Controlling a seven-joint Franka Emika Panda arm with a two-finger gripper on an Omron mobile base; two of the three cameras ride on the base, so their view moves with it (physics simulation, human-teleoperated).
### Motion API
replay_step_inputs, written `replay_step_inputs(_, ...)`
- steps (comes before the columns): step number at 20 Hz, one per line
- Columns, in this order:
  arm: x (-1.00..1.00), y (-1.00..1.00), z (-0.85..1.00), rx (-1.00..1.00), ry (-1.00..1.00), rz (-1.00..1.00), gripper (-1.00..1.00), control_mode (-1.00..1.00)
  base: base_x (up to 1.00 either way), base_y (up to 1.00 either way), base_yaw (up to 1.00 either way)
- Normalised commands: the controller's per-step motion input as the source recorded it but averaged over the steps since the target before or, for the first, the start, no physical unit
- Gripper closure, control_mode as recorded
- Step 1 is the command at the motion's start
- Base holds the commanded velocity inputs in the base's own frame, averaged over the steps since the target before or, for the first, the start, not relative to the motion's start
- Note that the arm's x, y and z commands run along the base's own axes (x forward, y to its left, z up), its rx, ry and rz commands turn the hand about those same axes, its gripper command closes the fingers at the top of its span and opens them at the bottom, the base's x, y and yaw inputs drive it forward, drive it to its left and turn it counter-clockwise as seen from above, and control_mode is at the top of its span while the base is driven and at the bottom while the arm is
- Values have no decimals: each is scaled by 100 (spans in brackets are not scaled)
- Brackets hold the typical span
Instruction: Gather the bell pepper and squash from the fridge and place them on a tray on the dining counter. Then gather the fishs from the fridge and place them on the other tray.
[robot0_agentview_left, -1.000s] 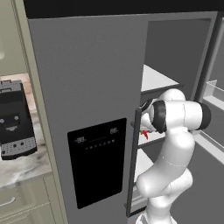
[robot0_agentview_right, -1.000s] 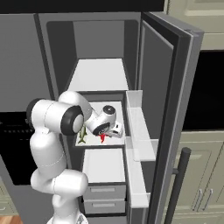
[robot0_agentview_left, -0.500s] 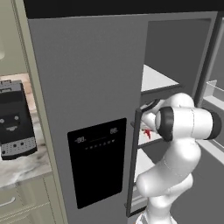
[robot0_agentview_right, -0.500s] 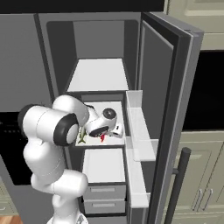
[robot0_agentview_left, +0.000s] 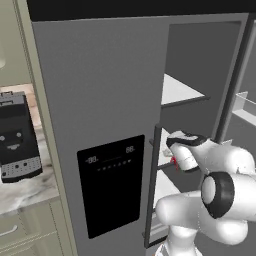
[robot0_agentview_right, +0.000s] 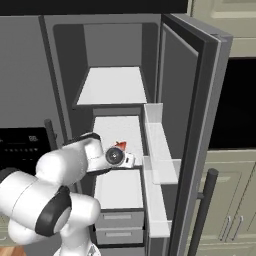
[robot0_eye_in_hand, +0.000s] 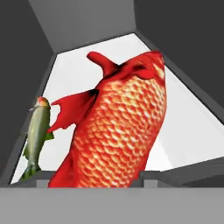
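Note:
The reddish-orange fish (robot0_eye_in_hand: 118, 131) stands between my gripper (robot0_eye_in_hand: 98, 175) fingers, and its scaled body touches both fingertips, so the gripper is shut on it. A sliver of that red fish (robot0_agentview_right: 120, 145) shows past the hand from the right base, and a red fleck of the fish (robot0_agentview_left: 174, 161) shows from the left base. The silvery-green fish (robot0_eye_in_hand: 37, 131) lies flat on the white shelf (robot0_eye_in_hand: 188, 127) to the left, apart from the fingers. My hand reaches into the middle shelf of the grey fridge (robot0_agentview_left: 100, 90). Bell pepper, squash and dining counter are out of view.
The fridge's right door (robot0_agentview_right: 192, 100) stands open, with clear door bins (robot0_agentview_right: 160, 150) close beside my hand. The left door with the black dispenser panel (robot0_agentview_left: 112, 185) is shut. A dark coffee machine (robot0_agentview_left: 17, 140) sits on a marble worktop at left. Fridge drawers (robot0_agentview_right: 117, 220) lie below the shelf.
The arm has folded lower and nearer the base while the hand stays at the middle shelf. The red fish has stayed at the fingers.

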Motion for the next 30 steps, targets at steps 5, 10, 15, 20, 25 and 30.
replay_step_inputs(5,-23,12,85,-6,-5,0,100,-100,0,0,0)
replay_step_inputs(10,-35,0,96,-2,-2,0,100,-100,0,0,0)
replay_step_inputs(15,-66,0,81,-13,17,0,100,-100,0,0,0)
replay_step_inputs(20,-98,13,46,-7,16,1,100,-100,0,0,0)
replay_step_inputs(25,-100,8,60,-5,-14,8,100,-100,0,0,0)
replay_step_inputs(30,-87,45,55,-5,-9,10,100,-100,0,0,0)
